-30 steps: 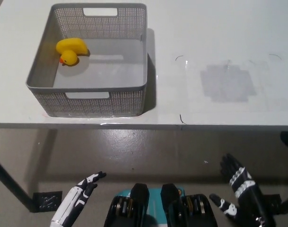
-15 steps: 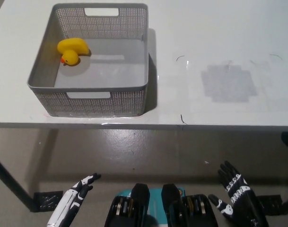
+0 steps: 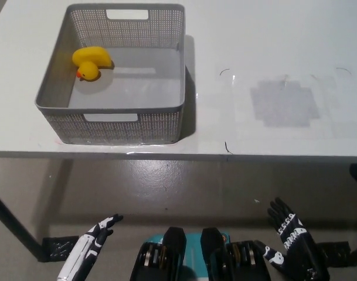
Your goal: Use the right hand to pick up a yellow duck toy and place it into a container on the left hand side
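Duck (image 3: 91, 62): inside grey basket (image 3: 116, 123) on counter (image 3: 272, 58), well apart from both hands.
Right robot hand (image 3: 292, 243): below counter edge, spread, empty.
Left robot hand (image 3: 90, 249): low, apparently spread.

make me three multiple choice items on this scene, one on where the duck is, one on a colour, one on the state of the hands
1. Where is the yellow duck?
A. on the bare table right of the basket
B. inside the grey basket, near its far left corner
C. in the right hand

2. What colour is the basket?
A. grey
B. blue
C. red

3. How are the right hand and left hand?
A. both shut on the duck
B. right shut on the basket handle
C. both open, below the table edge

Answers: 1 B, the duck lies within the basket walls; 2 A, its mesh walls are grey; 3 C, fingers apart, holding nothing.
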